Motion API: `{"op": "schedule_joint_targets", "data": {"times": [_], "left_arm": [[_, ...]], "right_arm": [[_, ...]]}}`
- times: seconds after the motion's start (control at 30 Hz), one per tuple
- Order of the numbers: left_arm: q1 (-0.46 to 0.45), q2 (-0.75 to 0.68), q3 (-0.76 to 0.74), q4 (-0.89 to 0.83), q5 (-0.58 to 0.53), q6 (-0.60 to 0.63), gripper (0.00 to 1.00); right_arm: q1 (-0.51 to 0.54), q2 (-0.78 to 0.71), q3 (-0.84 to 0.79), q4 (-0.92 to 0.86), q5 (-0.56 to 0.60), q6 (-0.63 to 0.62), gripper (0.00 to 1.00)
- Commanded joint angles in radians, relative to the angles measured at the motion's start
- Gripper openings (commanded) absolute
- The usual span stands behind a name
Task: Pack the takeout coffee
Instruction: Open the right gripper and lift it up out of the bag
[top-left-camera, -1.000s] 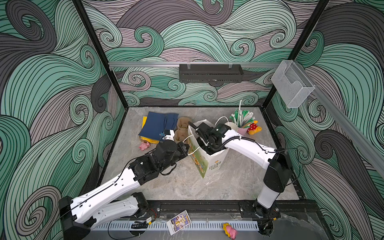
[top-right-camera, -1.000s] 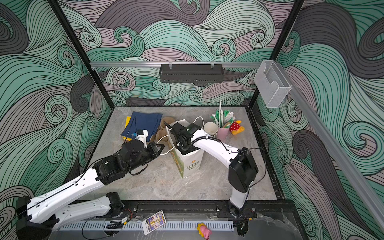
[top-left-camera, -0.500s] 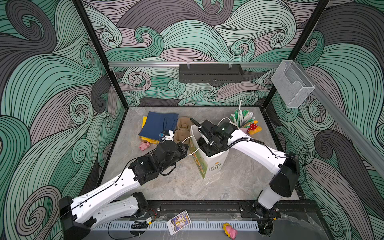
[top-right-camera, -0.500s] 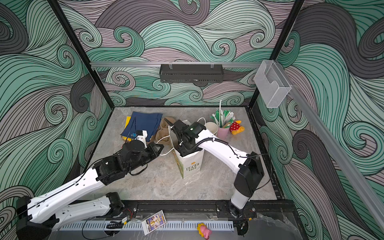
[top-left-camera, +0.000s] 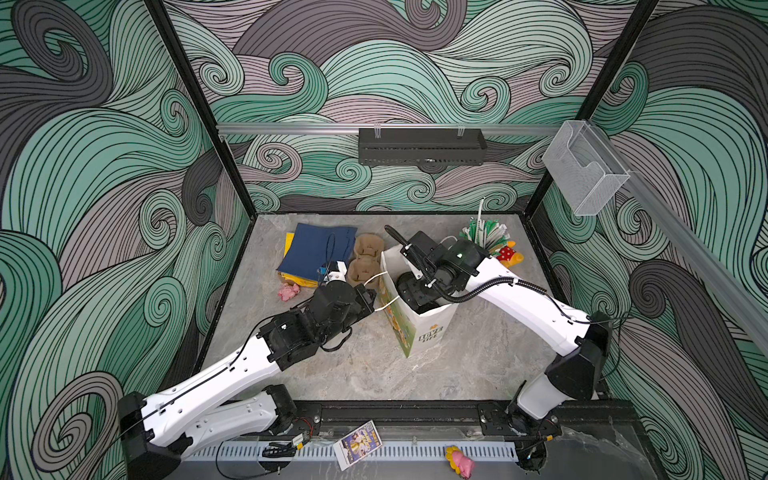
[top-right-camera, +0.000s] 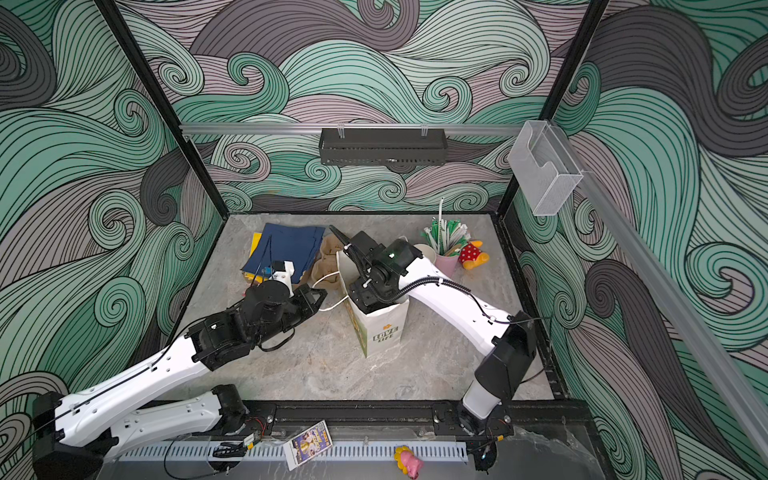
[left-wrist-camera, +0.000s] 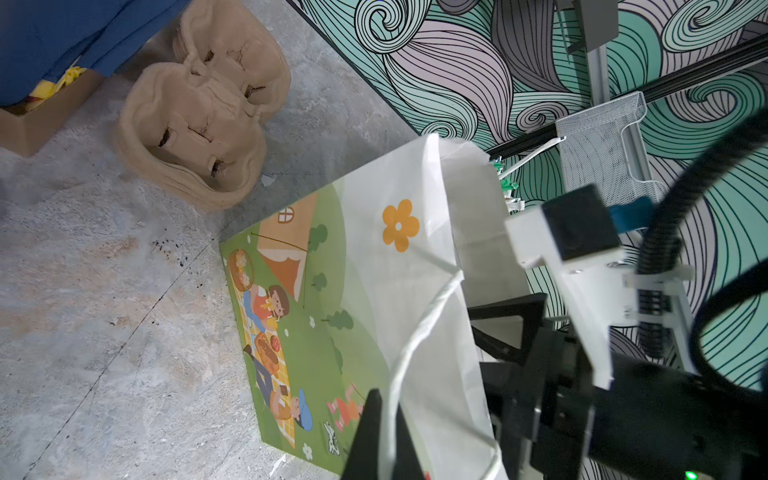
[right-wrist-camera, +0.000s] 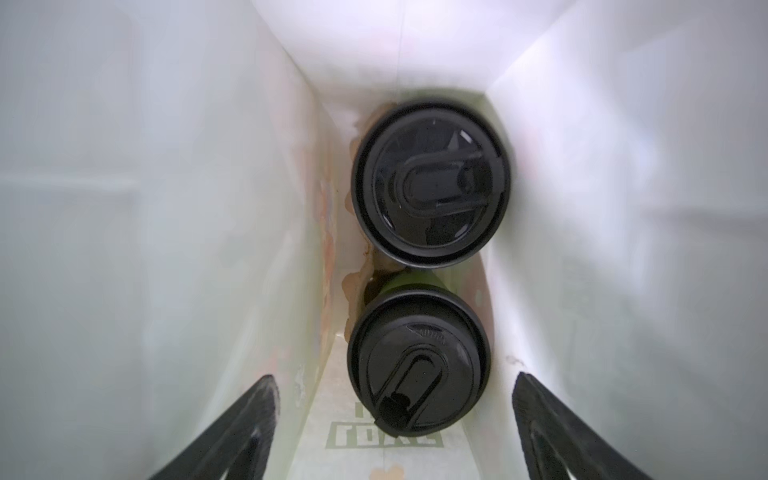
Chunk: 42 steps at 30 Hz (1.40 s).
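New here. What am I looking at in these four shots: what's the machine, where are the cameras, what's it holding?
Two white robot arms at a table, each ending in a claw. Both top views look down from overhead; the other two come from wrist cameras. The left claw is shut on the handle of the bag. The right claw hangs open inside it, above two lidded cups. Beside the bag: carriers, a straw cup, blue cloth, a toy.

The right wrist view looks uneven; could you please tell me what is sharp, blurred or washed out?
Right wrist view: the two round black plastic sip lids are fairly sharp, the white paper bag glows washed out inside, the open right claw is blurred at the edge. Left wrist view: the bag's printed side is sharp.
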Motion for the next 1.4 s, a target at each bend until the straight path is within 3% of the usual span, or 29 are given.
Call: {"op": "schedule_joint_targets", "data": {"times": [0.0, 0.23, 0.37, 0.5, 0.57, 0.7, 1.0, 1.37], "left_arm": [[0.005, -0.007, 0.008, -0.04, -0.019, 0.002, 0.0], [0.006, 0.004, 0.014, -0.028, -0.009, 0.005, 0.0], [0.005, 0.004, 0.023, -0.005, 0.004, 0.026, 0.2], [0.005, 0.018, 0.059, 0.008, 0.05, 0.088, 0.46], [0.005, 0.021, 0.09, -0.027, 0.068, 0.11, 0.58], [0.005, -0.015, 0.106, -0.064, 0.056, 0.153, 0.71], [0.007, -0.033, 0.184, -0.154, -0.053, 0.271, 0.76], [0.017, 0.014, 0.202, -0.109, -0.104, 0.298, 0.75]], "right_arm": [[0.013, -0.055, 0.072, -0.02, 0.056, 0.01, 0.89], [0.042, -0.116, 0.205, -0.051, 0.004, -0.047, 0.87], [0.058, -0.214, 0.26, -0.053, -0.031, -0.082, 0.82], [0.043, -0.344, 0.235, -0.083, 0.16, -0.053, 0.79], [-0.011, -0.405, 0.18, -0.098, 0.258, -0.024, 0.75], [-0.172, -0.458, 0.081, -0.089, 0.275, 0.024, 0.69], [-0.502, -0.301, -0.02, 0.192, 0.051, -0.075, 0.68], [-0.633, 0.017, 0.104, 0.375, 0.089, -0.2, 0.5]]}}
